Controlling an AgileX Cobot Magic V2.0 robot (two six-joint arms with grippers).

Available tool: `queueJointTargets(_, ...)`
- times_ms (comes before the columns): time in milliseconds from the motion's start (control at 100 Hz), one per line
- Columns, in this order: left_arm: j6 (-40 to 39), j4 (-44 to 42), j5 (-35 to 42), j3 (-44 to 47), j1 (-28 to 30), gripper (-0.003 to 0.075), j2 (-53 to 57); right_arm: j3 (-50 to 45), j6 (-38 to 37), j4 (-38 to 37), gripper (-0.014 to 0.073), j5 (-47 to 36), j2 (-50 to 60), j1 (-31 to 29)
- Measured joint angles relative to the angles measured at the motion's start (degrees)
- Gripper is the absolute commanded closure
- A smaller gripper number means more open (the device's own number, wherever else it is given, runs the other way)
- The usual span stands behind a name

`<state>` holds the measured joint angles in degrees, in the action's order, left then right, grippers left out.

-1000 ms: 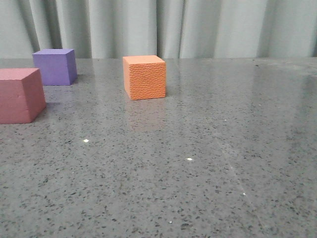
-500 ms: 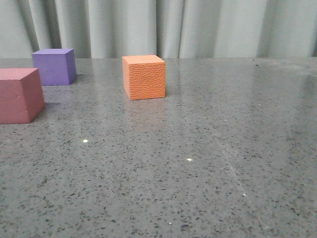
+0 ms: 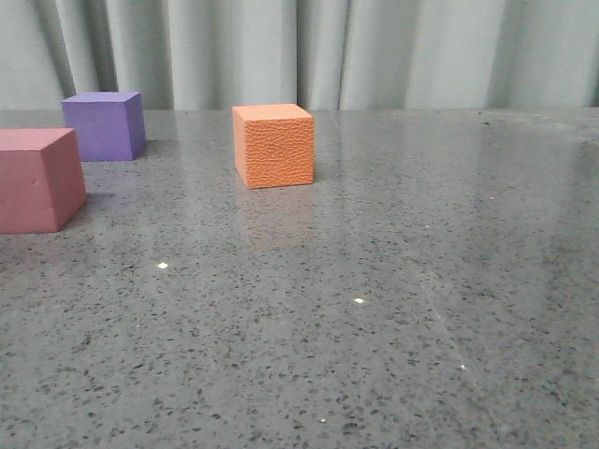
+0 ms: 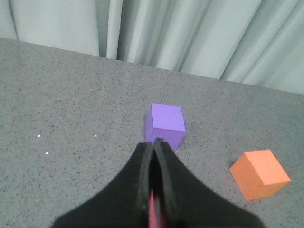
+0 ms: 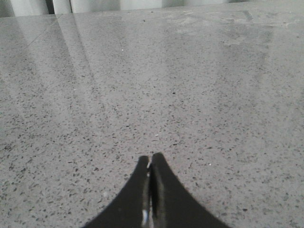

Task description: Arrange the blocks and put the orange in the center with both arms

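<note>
The left gripper (image 4: 153, 145) hangs above the table (image 3: 393, 281) with its two fingers pressed together, nothing between the tips; a thin sliver of pinkish-red shows through the slit lower down, though what it belongs to cannot be told. The right gripper (image 5: 150, 161) is likewise closed on nothing, its fingertips meeting over bare speckled stone.

Three blocks are in view, one of each colour. The purple cube (image 4: 165, 123) sits just beyond the left gripper's fingertips, nearly in line with them. The orange cube (image 4: 260, 173) stands off to the side of those fingertips, apart from the purple one. In the front view the pinkish-red cube (image 3: 37, 180) lies nearest the camera at the left edge, the purple one behind it, and the orange one stands alone. No block shows in the right wrist view. A pleated curtain (image 3: 374, 51) hangs behind the table.
</note>
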<state>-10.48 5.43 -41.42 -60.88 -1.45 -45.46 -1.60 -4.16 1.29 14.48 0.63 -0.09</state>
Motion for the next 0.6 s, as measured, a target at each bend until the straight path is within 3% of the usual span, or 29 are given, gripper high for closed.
queueJointTargets(150,2.86,0.37,0.10,-4.24,0.00,0.0698,-6.48,0.00,0.00,0.00,0.0661,0.00,0.00,0.00)
queueJointTargets(230,7.88,2.89,-0.17,-5.06,0.00,0.0582,-9.14,0.00,0.00,0.00,0.0661,0.00,0.00,0.00)
queueJointTargets(280,11.89,5.87,-0.46,-5.31,0.00,0.0458,-10.32,0.00,0.00,0.00,0.0661,0.00,0.00,0.00)
queueJointTargets(400,20.34,14.08,-0.96,-5.31,0.00,0.0058,-12.31,0.00,0.00,0.00,0.0661,0.00,0.00,0.00)
queueJointTargets(430,21.53,15.79,-0.96,-5.31,0.00,-0.0006,-12.54,0.00,0.00,0.00,0.0661,0.00,0.00,0.00)
queueJointTargets(520,23.52,18.19,-0.59,-5.37,0.00,0.0062,-13.36,0.00,0.00,0.00,0.0661,0.00,0.00,0.00)
queueJointTargets(600,24.96,19.60,-0.56,-5.59,0.00,0.0076,-13.94,0.00,0.00,0.00,0.0661,0.00,0.00,0.00)
